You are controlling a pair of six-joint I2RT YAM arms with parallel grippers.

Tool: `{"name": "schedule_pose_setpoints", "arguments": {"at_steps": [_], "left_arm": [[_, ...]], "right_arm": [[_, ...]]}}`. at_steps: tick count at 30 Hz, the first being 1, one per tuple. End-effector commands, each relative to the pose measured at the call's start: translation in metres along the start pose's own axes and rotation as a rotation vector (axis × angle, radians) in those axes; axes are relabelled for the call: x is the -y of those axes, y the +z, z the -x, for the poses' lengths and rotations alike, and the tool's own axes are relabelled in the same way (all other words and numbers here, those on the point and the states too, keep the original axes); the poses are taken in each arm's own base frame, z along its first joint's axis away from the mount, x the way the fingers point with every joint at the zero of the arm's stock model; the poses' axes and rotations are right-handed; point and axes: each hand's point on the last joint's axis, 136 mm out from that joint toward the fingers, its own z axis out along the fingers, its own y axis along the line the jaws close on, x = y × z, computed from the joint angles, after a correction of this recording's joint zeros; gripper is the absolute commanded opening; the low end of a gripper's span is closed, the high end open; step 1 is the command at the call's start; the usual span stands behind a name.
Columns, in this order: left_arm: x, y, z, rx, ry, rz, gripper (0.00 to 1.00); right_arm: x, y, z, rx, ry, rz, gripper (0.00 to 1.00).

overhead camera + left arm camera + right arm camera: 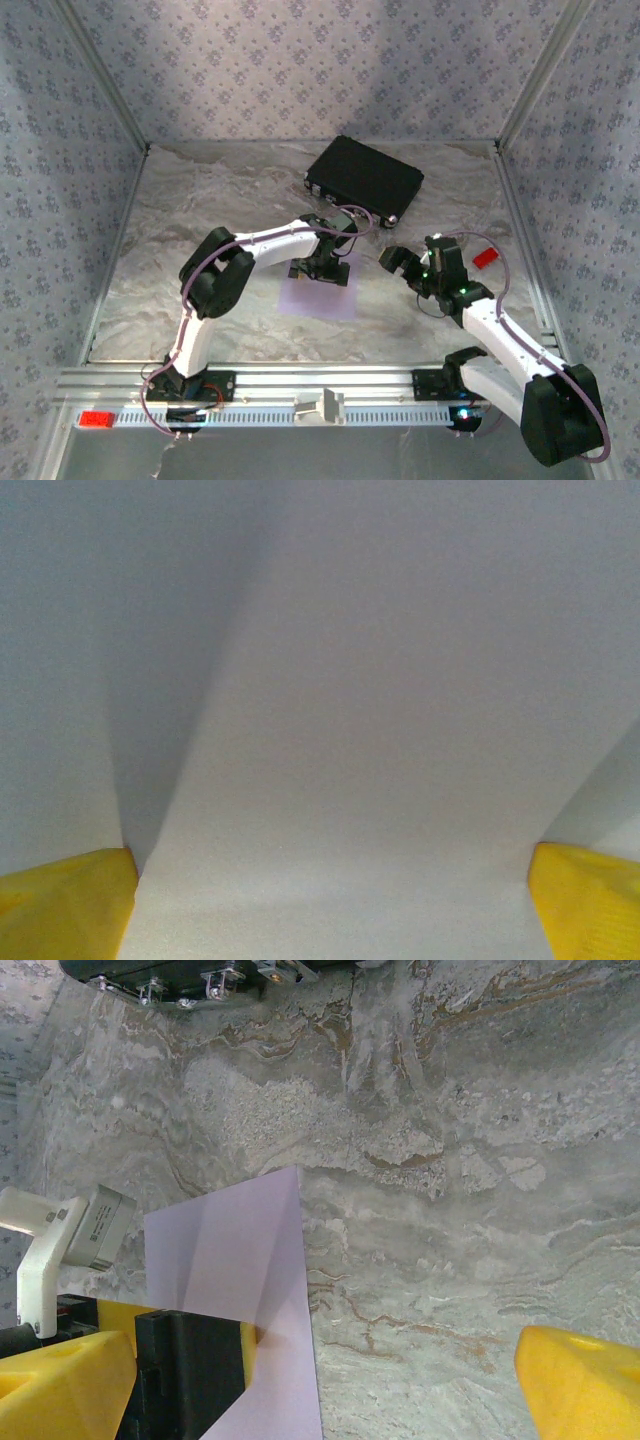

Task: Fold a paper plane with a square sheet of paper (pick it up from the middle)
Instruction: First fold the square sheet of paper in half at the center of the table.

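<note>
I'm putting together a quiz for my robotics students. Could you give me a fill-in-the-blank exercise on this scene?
1. The left gripper hangs over the square sheet of ___.
2. The right gripper has its jaws ___.
3. The case beyond the sheet is ___ in colour.
Missing words: paper; open; black.

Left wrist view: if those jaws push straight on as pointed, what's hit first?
The square sheet of paper, directly ahead of the open left jaws and spanning the gap between the yellow fingertips. It looks very close; whether they already touch it is unclear.
</note>
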Motion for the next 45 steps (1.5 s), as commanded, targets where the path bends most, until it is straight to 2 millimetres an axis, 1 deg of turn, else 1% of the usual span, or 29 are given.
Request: {"name": "schedule_pose_setpoints", "arguments": {"at_steps": [1,5,10,20,31,38,45], "left_arm": [[-0.007,0.019,-0.009,-0.048,0.001,0.02,1.0],[-0.01,0.029,-0.016,-0.068,-0.005,0.029,1.0],[-0.014,0.036,-0.021,-0.08,-0.008,0.046,1.0],[-0.011,0.038,-0.022,-0.077,-0.01,0.039,0.99],[-0.006,0.034,-0.019,-0.062,-0.002,0.024,0.98],[-0.003,0.028,-0.016,-0.042,-0.003,0.01,0.97],[0.002,0.015,-0.007,0.011,-0.01,-0.024,0.86]], "right_arm": [[-0.003,-0.003,0.006,0.01,-0.011,-0.005,0.99],[-0.001,-0.003,0.005,0.01,-0.01,-0.01,0.99],[-0.001,-0.003,0.006,0.017,-0.007,-0.011,0.99],[0.0,-0.005,0.007,0.028,0.003,-0.018,0.99],[0.002,-0.006,0.009,0.042,0.01,-0.026,0.99],[0.002,-0.006,0.009,0.044,0.014,-0.029,0.99],[0.007,-0.008,0.014,0.069,0.064,-0.065,0.99]]}}
